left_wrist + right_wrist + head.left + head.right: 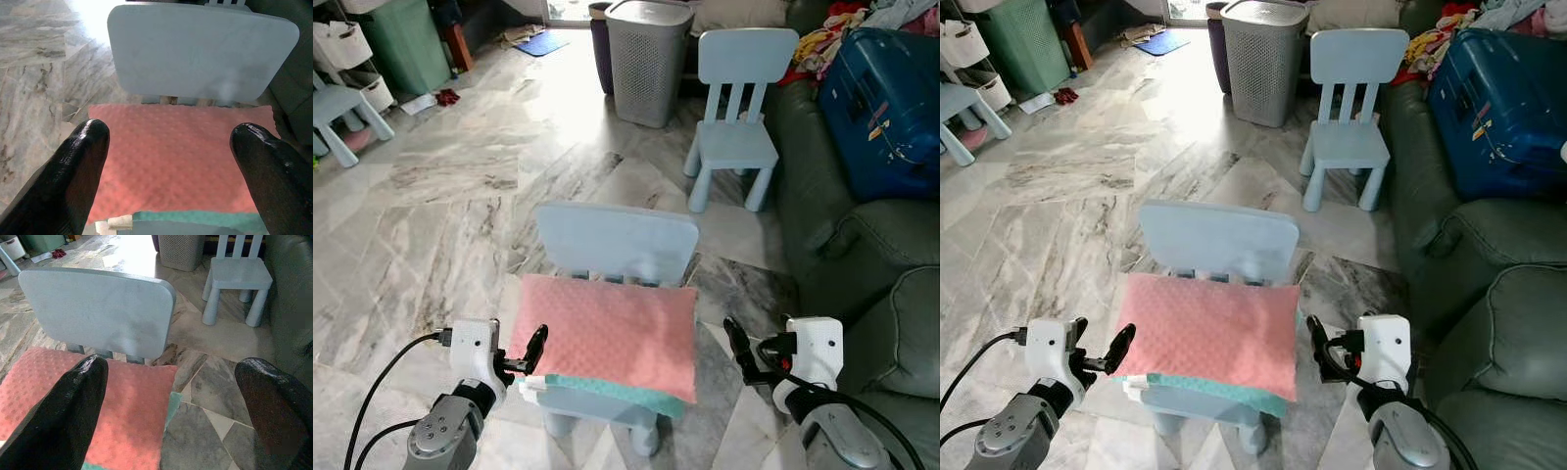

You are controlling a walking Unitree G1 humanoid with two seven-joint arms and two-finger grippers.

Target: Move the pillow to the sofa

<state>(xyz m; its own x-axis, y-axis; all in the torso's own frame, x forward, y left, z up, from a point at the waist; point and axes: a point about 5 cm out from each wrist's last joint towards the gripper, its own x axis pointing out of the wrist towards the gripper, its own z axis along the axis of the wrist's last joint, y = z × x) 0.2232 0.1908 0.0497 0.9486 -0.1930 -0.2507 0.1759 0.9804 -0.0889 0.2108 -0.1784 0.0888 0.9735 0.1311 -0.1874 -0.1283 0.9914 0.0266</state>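
We see the pink pillow (605, 333) lying flat on the seat of a small light-blue chair (617, 240), its teal underside showing along the near edge, directly between our 2 grippers. The left gripper (530, 354) sits just beside the pillow's left edge, fingers spread apart; in the left wrist view the 2 black fingertips (80, 161) frame the pillow and the chair back with nothing between them. The right gripper (742, 354) hovers near the pillow's right edge without touching it, its fingers also wide apart, and the right wrist view looks past them to the pillow's corner and the marble floor (460, 196).

To the right of the right gripper is the dark green sofa (862, 255). Farther along its seat rests a blue suitcase (886, 108), closed, with a heap of coloured clothes (827, 39) behind it. Ahead of both grippers, beyond the first chair, stands a 2nd light-blue chair (736, 108), and beyond that a grey laundry hamper (648, 59) with its lid down; we cannot tell what is inside. Far off to the left of the left gripper are a green bin (406, 44) and white storage baskets (342, 44), contents too small to make out.
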